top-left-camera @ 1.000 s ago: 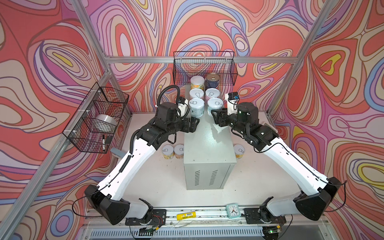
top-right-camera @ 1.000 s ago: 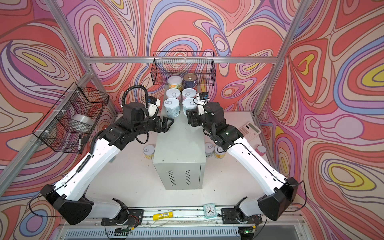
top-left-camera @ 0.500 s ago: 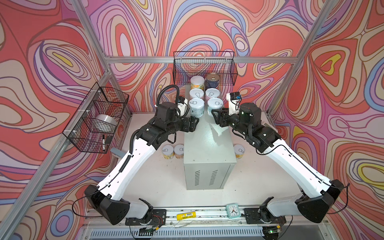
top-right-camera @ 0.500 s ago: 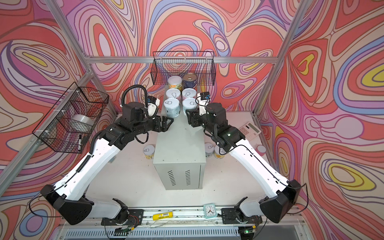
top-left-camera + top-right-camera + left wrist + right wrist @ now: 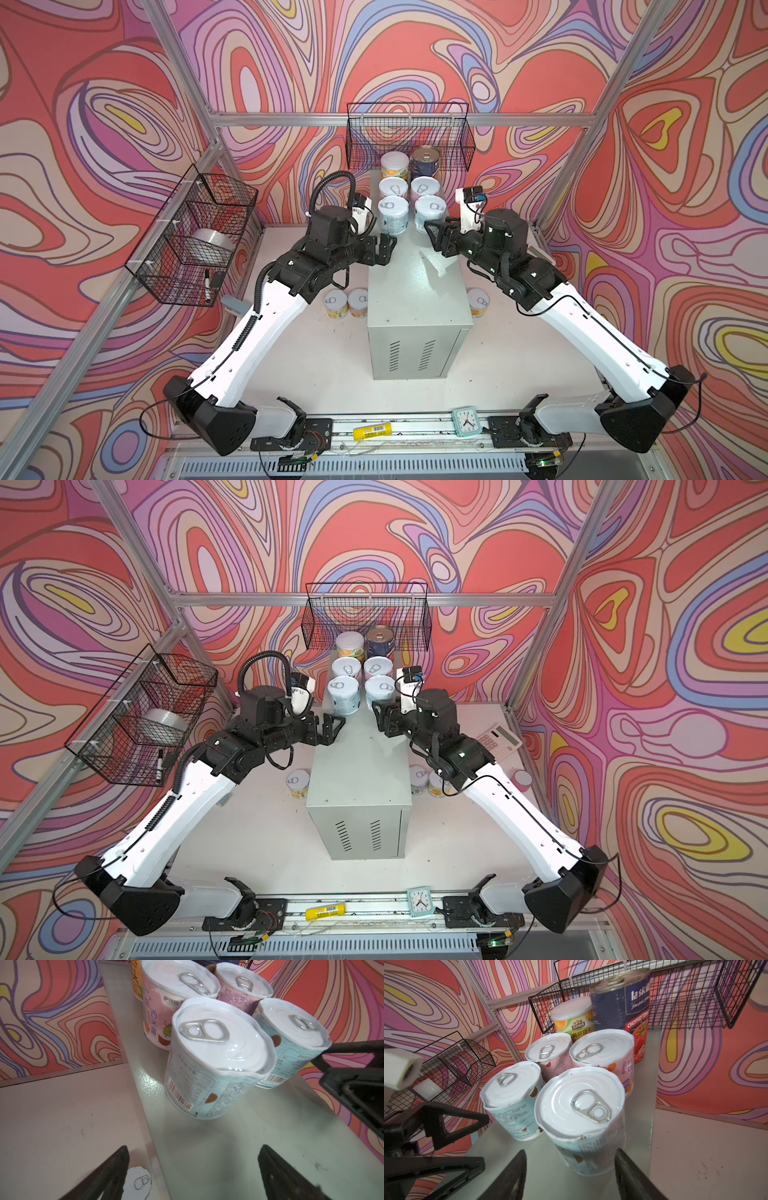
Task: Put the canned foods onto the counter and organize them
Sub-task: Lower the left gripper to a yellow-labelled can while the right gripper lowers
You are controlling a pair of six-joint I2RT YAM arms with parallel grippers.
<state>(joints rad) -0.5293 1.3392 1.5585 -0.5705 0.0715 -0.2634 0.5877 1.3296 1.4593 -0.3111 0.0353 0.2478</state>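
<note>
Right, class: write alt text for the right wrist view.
Six upright cans stand in pairs on a grey counter: two pale blue, two pink, then a peach can and navy tomato can. The right gripper faces the nearest, fingers open.

Counter (image 5: 415, 282): tall light-grey metal box with a glossy top and vent slots on the near face. Six cans stand upright at its far end, two abreast. Rearmost are the white-lidded peach can (image 5: 395, 165) and navy tomato can (image 5: 425, 160), then pink cans (image 5: 393, 189) (image 5: 424, 188), then light-blue cans (image 5: 392, 212) (image 5: 430, 212). On the tabletop, upright: yellow-label cans (image 5: 336, 302) (image 5: 358, 302) just left of the counter, two more cans (image 5: 419, 779) (image 5: 436, 785) just right.
</note>
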